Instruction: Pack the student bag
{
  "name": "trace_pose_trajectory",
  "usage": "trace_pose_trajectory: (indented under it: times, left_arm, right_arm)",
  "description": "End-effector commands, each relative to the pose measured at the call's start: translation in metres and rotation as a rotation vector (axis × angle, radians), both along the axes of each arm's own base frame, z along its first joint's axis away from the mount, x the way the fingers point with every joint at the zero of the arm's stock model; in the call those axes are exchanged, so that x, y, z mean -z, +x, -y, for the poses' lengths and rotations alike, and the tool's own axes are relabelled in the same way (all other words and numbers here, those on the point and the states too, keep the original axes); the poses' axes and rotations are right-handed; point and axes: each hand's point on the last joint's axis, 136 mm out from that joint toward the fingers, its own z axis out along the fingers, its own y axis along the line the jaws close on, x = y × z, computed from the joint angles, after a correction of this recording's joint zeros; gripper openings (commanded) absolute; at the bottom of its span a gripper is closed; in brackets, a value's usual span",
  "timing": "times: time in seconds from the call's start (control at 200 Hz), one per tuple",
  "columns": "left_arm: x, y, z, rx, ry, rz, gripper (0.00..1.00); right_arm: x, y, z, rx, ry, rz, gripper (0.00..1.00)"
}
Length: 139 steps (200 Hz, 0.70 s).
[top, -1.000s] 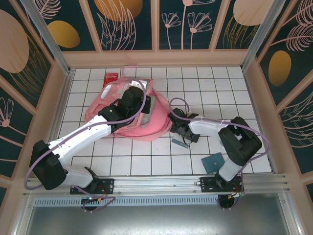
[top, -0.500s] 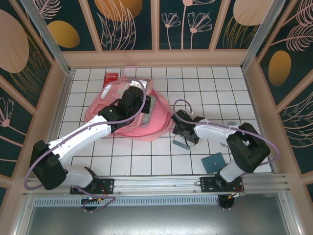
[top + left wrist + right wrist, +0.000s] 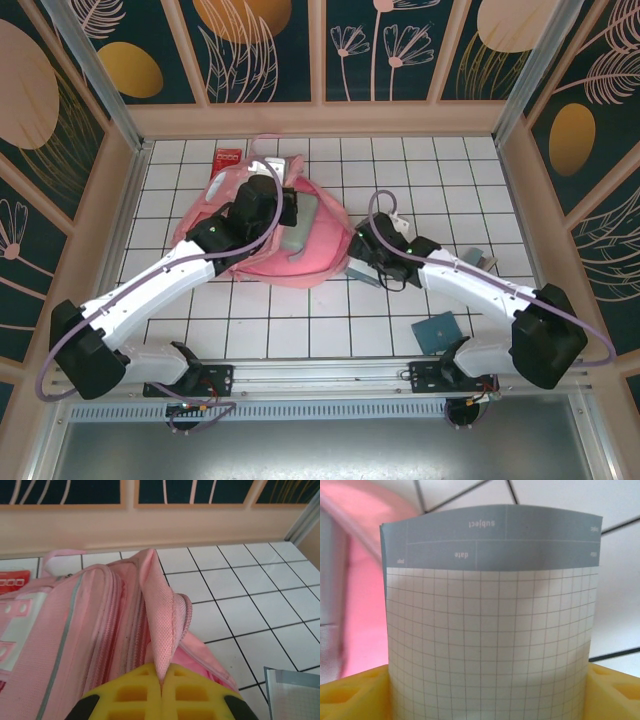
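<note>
The student bag (image 3: 290,268) lies left of centre on the tiled surface (image 3: 430,180). My left pincer (image 3: 161,692) is clamped on a fold of its zip edge, holding it up. I judge this keeps the mouth wide. My right pincer (image 3: 487,695) grips a bowed grid notepad (image 3: 490,630) just beside the bag, ready to go in. The opening is in view from above, so I can see a grey-green case inside.

Bright, even light from above washes the white bench (image 3: 300,330) and casts only faint, soft-edged shadows, while in the right wrist view the student bag (image 3: 355,555) at 9 o'clock is a pink blur behind the sharp gridded notepad (image 3: 490,630).
</note>
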Motion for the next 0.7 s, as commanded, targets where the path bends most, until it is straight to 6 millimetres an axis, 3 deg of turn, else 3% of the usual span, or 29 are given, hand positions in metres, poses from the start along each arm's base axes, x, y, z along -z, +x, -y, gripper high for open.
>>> trace_pose_trajectory:
  times: [0.0,0.255,0.515,0.691]
  left_arm:
    - [-0.06,0.002,-0.015,-0.073,-0.122,0.138,0.03]
    - [-0.072,0.0,-0.019,-0.087,-0.145,0.157,0.03]
    - [-0.082,0.005,-0.01,-0.071,-0.174,0.164,0.03]
    - [-0.093,0.006,-0.008,-0.074,-0.203,0.178,0.02]
  right_arm:
    - [-0.032,0.019,-0.031,-0.072,0.032,0.098,0.81]
    - [-0.048,0.041,-0.097,-0.18,0.096,0.141,0.81]
    - [-0.033,0.068,-0.162,-0.242,0.144,0.102,0.81]
    - [-0.032,0.084,-0.19,-0.254,0.187,0.1,0.82]
